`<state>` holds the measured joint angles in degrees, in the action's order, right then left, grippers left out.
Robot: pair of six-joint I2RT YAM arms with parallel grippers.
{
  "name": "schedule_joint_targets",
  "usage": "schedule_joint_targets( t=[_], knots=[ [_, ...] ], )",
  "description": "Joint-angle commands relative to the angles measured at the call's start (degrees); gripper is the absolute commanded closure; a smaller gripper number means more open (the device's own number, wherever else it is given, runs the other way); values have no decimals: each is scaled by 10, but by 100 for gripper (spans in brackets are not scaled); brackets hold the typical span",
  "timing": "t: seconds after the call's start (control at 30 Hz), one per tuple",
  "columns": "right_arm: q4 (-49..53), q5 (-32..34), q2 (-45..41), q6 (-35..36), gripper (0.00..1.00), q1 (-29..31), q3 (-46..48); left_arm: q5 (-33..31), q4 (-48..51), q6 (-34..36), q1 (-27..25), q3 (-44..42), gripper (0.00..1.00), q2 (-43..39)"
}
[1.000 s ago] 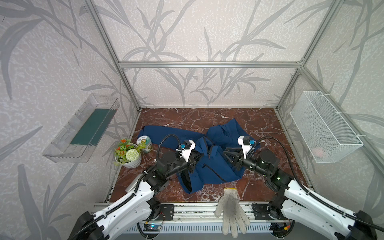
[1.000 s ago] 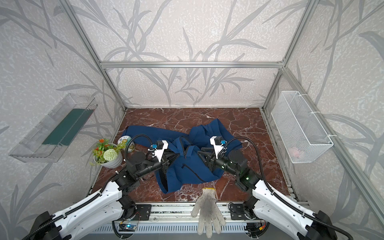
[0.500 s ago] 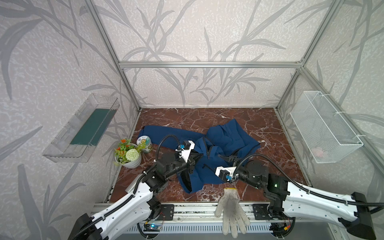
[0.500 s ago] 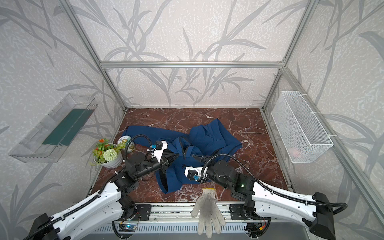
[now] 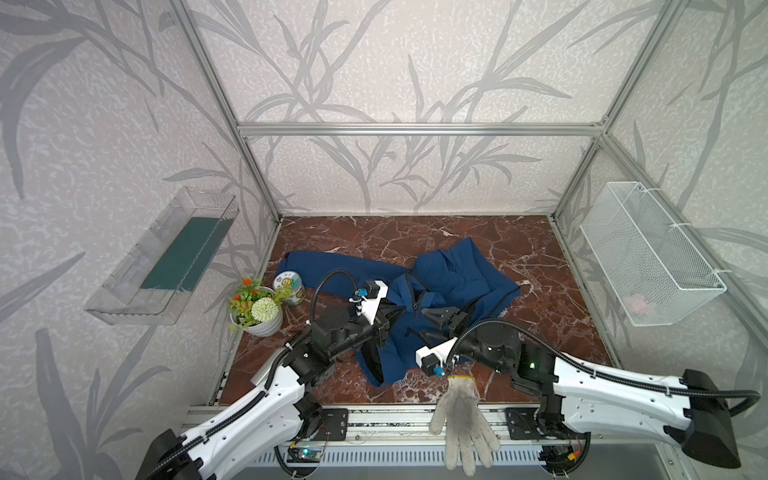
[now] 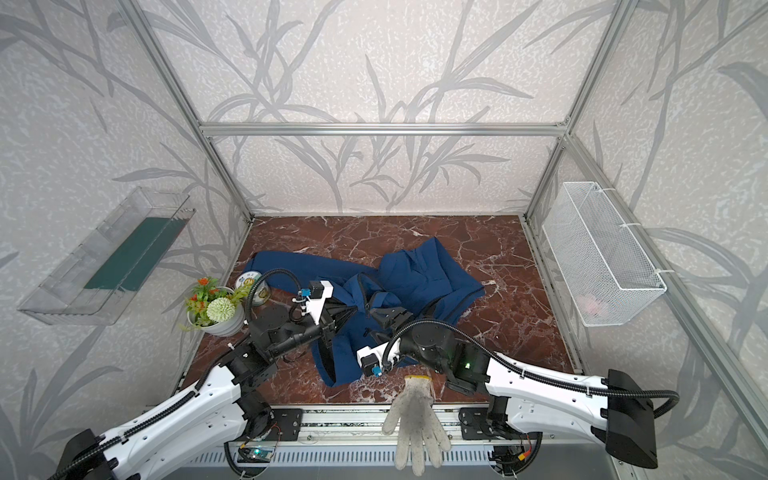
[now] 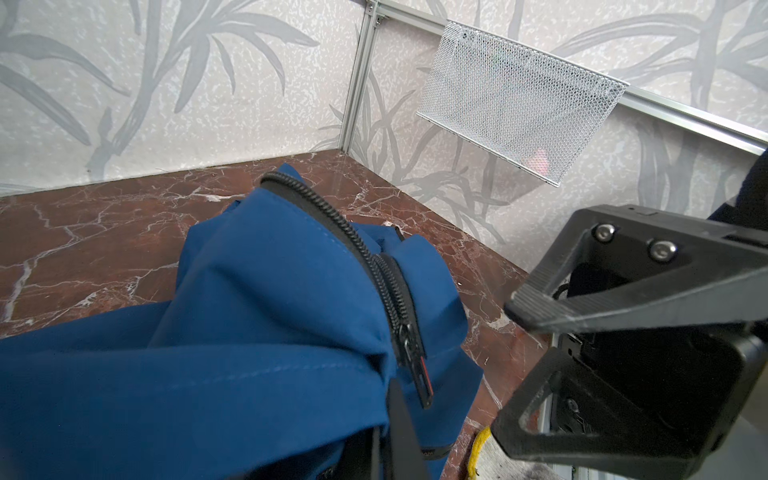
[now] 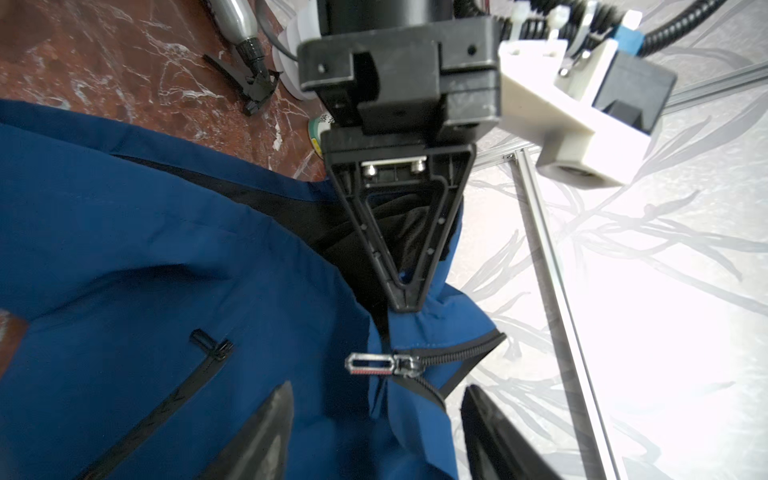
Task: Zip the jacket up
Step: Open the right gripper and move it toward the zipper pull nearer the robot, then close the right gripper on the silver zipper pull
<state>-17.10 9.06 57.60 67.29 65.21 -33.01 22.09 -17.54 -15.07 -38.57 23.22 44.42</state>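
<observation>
**Jacket and claws, wrist and top views.** The navy jacket (image 5: 457,278) lies rumpled at the centre of the red marble table (image 5: 365,237), with one sleeve stretched toward a tin can (image 5: 289,284). The left claw (image 8: 405,300) is clamped tight on the jacket's front edge, beside the black front zipper (image 7: 374,266). The right claw (image 8: 376,388) has its jaws apart and holds nothing. The zipper pull (image 8: 372,365) lies just ahead of its fingertips.

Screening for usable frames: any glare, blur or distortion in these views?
Right wrist view: wall blown out white, right gripper blurred, zipper pull sharp. Left wrist view: even light, zipper teeth crisp. Both top views: soft, even, no glare on the jacket.
</observation>
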Motion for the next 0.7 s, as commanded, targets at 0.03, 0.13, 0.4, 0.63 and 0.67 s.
schedule_joint_targets(
  t=[0.03,0.13,0.4,0.63,0.67],
  knots=[
    [-119,10,26,69,35,7,12,-3,3,-2,-1,14,100,-8],
    [-136,6,44,98,35,6,17,-5,2,-2,-1,14,100,-9],
    [-143,27,66,154,35,8,28,-6,1,-4,-2,15,100,-11],
    [-209,64,106,200,35,18,42,-8,8,-3,-2,15,100,-16],
    [-227,69,115,210,35,20,44,-9,9,-3,-2,15,100,-17]
  ],
)
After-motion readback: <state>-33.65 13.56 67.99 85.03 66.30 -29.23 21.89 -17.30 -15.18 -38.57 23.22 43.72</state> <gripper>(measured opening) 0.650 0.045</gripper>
